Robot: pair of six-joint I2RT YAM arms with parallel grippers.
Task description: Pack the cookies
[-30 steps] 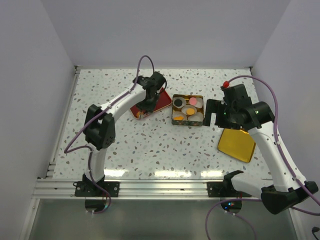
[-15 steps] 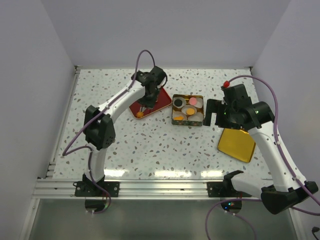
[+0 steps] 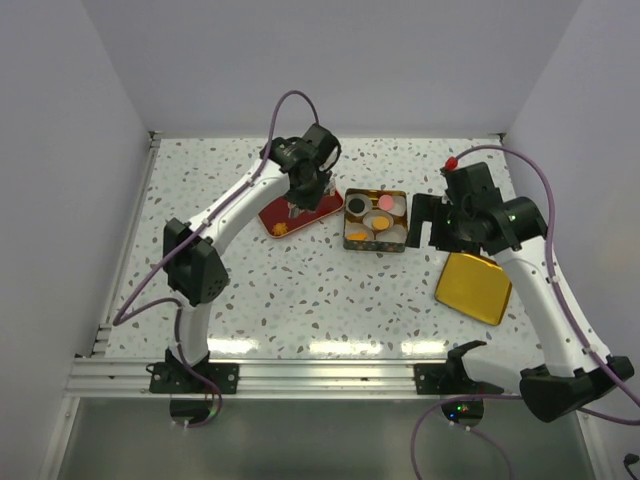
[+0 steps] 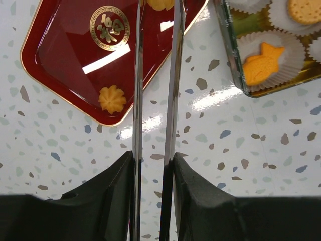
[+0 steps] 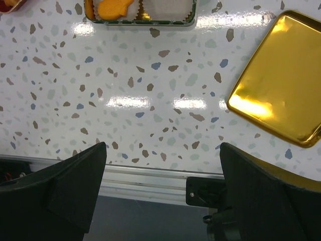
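Observation:
A red tray (image 3: pixel 318 204) (image 4: pixel 60 60) lies left of an open tin (image 3: pixel 404 233) (image 4: pixel 228 50) lined with white paper cups. One orange flower-shaped cookie (image 3: pixel 279 228) (image 4: pixel 112 99) rests near the tray's front corner. The tin holds a black cookie (image 3: pixel 356 205), a pink one (image 3: pixel 385 203), a fish-shaped orange one (image 4: pixel 264 56) and a round biscuit (image 4: pixel 303 10). My left gripper (image 3: pixel 297 208) (image 4: pixel 159 3) hangs above the tray, its thin blades shut on an orange cookie (image 4: pixel 160 4) at their tips. My right gripper (image 3: pixel 421 224) (image 5: pixel 163 148) hovers wide open and empty beside the tin's right side.
A gold lid (image 3: pixel 473 287) (image 5: pixel 281 100) lies flat on the speckled table, right of and nearer than the tin. The aluminium rail (image 5: pixel 145 175) runs along the table's near edge. White walls close in the left, back and right.
My left gripper has risen off the red tray and its blades have drawn closer together. The orange cookie at the tray's front corner now shows. The right arm has shifted only slightly.

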